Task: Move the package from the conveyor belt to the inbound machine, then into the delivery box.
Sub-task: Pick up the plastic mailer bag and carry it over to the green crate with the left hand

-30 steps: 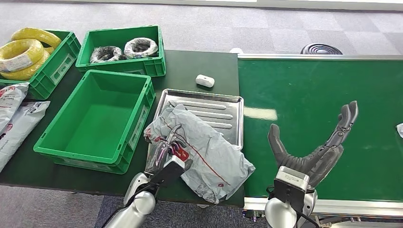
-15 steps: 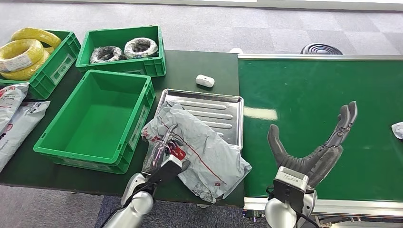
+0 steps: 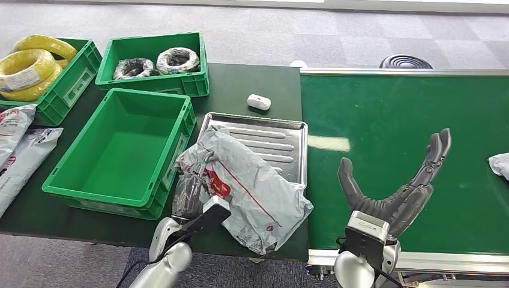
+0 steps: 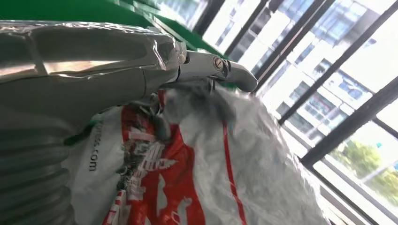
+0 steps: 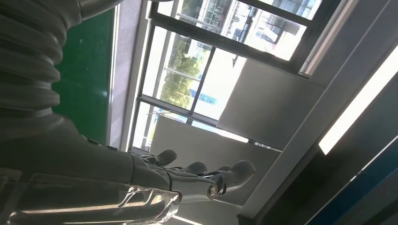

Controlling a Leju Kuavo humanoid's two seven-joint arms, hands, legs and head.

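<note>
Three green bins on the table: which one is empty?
The large green bin nearest the left hand is empty. The far-left bin holds yellow coils; the back bin holds wrapped dark coils.

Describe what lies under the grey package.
The grey package partly covers the metal tray and overhangs the dark table. The left hand grips its edge. Whatever lies beneath it is hidden.

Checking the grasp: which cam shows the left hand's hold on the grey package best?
Left wrist view: up close, the left hand has its fingers pressed into the grey package. Head view gives context, with the hand at the package's near-left edge. Right wrist view looks elsewhere.
</note>
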